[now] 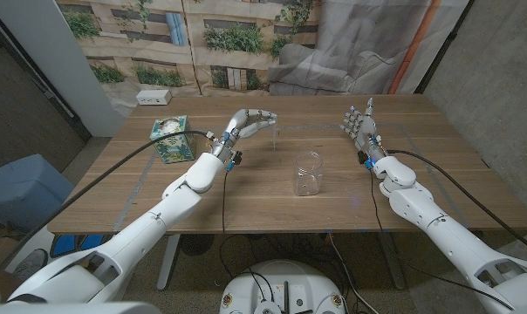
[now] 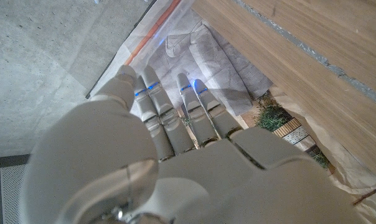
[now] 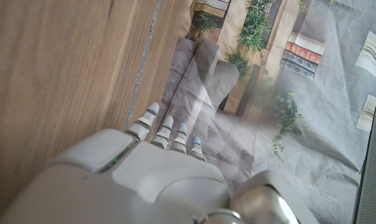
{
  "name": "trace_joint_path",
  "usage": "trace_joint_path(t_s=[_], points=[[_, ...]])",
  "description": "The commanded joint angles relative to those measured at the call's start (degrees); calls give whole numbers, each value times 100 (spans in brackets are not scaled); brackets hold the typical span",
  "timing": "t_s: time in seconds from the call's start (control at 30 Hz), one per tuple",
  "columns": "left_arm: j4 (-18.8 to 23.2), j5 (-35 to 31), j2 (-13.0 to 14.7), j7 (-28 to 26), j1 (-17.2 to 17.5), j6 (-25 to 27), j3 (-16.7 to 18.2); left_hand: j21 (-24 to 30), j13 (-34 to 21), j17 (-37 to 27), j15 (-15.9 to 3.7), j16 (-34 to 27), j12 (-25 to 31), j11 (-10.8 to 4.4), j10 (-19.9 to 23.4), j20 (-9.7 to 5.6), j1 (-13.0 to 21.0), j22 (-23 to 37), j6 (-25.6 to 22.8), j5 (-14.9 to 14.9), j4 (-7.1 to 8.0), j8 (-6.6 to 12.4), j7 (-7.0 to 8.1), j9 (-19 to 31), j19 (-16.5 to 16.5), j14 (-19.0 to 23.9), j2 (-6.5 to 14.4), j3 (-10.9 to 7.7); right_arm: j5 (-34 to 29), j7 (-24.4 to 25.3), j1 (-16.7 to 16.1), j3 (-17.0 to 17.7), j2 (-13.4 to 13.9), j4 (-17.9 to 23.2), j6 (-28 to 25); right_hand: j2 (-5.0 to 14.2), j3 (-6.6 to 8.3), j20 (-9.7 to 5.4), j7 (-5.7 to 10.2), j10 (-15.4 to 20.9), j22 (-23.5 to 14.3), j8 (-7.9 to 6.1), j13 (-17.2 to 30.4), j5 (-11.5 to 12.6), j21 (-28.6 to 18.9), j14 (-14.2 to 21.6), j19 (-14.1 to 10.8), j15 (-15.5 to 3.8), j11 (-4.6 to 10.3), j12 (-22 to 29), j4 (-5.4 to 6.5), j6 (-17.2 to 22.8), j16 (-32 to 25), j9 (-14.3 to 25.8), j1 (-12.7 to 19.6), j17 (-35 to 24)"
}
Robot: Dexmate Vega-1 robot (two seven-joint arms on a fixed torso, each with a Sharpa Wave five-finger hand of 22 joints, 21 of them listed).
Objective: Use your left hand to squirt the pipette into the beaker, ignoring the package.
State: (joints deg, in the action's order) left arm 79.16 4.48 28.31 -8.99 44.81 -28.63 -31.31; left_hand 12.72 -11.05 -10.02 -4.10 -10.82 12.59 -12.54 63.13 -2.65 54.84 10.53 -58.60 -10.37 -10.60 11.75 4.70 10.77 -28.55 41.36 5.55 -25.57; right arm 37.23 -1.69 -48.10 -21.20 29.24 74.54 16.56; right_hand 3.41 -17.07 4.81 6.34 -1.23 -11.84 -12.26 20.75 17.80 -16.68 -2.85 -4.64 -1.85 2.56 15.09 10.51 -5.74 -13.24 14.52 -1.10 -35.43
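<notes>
Pipette (image 1: 274,133) hangs as a thin pale stem from the fingertips of the left hand (image 1: 250,122), just above the middle of the head view, its tip pointing down toward the table (image 1: 246,201) and held well clear of the wood. The left fingers curl forward and close together with the thumb, pinching its top; in the left wrist view the hand (image 2: 175,155) shows its palm side and thumb, fingers (image 2: 152,109) side by side, and the pipette is hidden. Beaker (image 1: 308,173), clear glass, stands upright at the centre of the head view, lower right of the pipette and apart from it. The right hand (image 1: 361,126) stands raised at upper right, fingers straight, slightly apart, holding nothing. The package (image 1: 170,138) lies at upper left; its print is too small to read.
</notes>
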Motion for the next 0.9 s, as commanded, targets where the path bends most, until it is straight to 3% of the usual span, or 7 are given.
trace_joint_path(t_s=[0.03, 0.53, 0.77, 0.9], points=[[-26, -59, -32, -79, 31, -58, 13, 44, -23, -23, -893, -61, 74, 4, 165, -62, 159, 17, -103, -20, -6, 38, -28, 31, -62, 129, 40, -29, 0, 1, -1, 0, 0, 1, -1, 337, -43, 13, 52, 43, -30, -22, 12, 28, 16, -48, -45, -480, 28, 26, -3, 8, -38, 7, -1, -16], [-72, -169, -95, -282, 65, -131, 45, 76, -24, -34, -936, -66, 128, -9, 428, -164, 491, 22, -314, 40, 1, 72, -40, 34, -152, 277, 51, 5, -1, 1, 1, -1, -2, -2, 0, 335, -44, 14, 52, 22, -29, -18, 16, 27, 18, -50, -42, -477, 60, 23, -5, 0, -35, 7, 1, -17], [-215, -345, -179, -492, 43, -255, 39, 93, -28, -38, -949, -72, 148, 0, 531, -191, 584, 25, -415, 19, 15, 103, -1, 41, -195, 359, 41, 44, -1, 1, 0, -1, -2, -2, 1, 336, -43, 13, 63, -57, -29, -19, 13, 28, 17, -58, -44, -473, -11, -11, -5, 1, -32, 7, 1, -17], [-183, -504, -196, -687, 80, -212, 55, 91, -33, -34, -957, -64, 172, 14, 632, -201, 641, 26, -517, -10, 27, 146, 22, 51, -192, 401, 35, 66, 0, 4, -3, 0, 1, 6, -3, 336, -43, 13, 55, -35, -29, -20, 12, 28, 17, -60, -43, -472, 41, -5, -5, 0, -33, 7, 1, -16]])
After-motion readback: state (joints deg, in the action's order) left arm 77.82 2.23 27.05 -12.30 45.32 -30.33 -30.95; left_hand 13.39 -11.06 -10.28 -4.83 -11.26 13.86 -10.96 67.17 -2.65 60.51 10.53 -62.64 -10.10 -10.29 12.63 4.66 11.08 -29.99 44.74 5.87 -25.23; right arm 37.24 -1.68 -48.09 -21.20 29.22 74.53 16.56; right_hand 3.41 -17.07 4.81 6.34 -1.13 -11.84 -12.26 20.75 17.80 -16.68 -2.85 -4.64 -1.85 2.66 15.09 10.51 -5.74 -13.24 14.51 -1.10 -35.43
